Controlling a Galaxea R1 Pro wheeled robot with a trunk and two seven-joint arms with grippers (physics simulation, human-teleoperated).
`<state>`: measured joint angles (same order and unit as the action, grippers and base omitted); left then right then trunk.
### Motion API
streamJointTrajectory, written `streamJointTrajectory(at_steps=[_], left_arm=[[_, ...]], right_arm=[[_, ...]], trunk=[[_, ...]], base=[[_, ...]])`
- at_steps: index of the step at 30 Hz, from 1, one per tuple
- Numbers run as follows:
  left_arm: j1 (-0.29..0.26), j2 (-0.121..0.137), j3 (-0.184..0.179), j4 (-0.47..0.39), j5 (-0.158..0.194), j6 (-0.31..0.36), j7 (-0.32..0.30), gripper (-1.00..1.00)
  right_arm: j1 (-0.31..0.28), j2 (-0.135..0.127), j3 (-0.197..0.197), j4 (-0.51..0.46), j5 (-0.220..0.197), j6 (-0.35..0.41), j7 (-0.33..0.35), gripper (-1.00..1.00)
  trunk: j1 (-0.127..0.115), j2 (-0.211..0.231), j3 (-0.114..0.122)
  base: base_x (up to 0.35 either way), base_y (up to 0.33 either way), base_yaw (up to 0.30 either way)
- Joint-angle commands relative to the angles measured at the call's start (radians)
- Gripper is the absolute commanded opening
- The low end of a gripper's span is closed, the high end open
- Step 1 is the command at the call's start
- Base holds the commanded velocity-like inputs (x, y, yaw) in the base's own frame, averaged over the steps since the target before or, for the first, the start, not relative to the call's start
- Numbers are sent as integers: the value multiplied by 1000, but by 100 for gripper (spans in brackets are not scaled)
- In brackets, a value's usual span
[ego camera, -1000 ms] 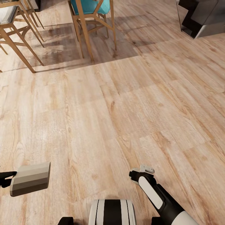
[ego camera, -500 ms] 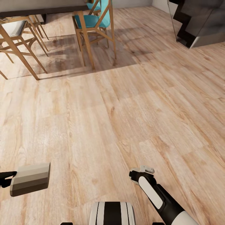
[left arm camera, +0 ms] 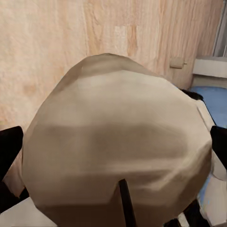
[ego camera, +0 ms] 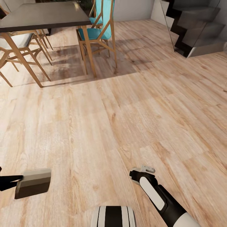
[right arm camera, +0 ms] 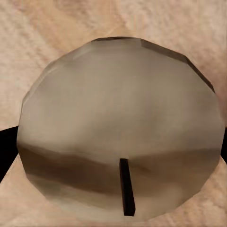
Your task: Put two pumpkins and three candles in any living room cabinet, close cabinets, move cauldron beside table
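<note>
Candle (ego camera: 33, 187), pale beige stubby cylinder: clamped in the left end effector (ego camera: 15, 183) at the head view's lower left, long axis lying roughly level, above the wood floor (ego camera: 104, 126). Left wrist view: candle end face (left arm camera: 116, 142) with dark wick, black fingers (left arm camera: 9, 146) on either side. Second candle (right arm camera: 120, 125): right wrist view, wick end toward the camera, pinched by the right end effector (right arm camera: 113, 142). Right arm (ego camera: 157, 197) reaches forward, low. Beyond: dark-topped table (ego camera: 44, 14), teal chair (ego camera: 97, 28), dark staircase (ego camera: 195, 28).
</note>
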<state>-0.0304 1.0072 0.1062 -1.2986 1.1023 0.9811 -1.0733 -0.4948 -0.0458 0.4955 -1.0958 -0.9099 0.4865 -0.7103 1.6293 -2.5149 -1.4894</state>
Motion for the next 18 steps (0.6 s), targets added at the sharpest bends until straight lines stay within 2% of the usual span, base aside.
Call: streamJointTrajectory(at_steps=[1,7,8,10,14,18], left_arm=[[0,-4,8,-1,4,7,28,-100],[-5,-25,31,-6,4,3,206,-100],[-6,-31,34,-22,8,-1,282,-100],[-6,-35,34,-36,9,-2,305,-100],[-15,-80,31,-83,3,-4,345,-100],[-19,-92,31,-94,10,-4,424,-100]], right_arm=[[-1,-1,3,-15,-9,3,-9,-100],[-1,-2,5,-102,-9,9,-20,-100],[-1,-2,5,-124,-11,16,-20,-100],[-1,-2,5,-130,-11,24,-20,-100],[-1,-5,7,-189,-12,37,-19,-100],[-1,-7,7,-213,-12,39,-19,-100]], trunk=[[-1,0,3],[-3,1,27],[-4,2,30],[-5,2,38],[-6,3,54],[-8,4,69]], base=[[0,0,0],[0,0,0],[0,0,0],[0,0,0],[0,0,0],[0,0,0]])
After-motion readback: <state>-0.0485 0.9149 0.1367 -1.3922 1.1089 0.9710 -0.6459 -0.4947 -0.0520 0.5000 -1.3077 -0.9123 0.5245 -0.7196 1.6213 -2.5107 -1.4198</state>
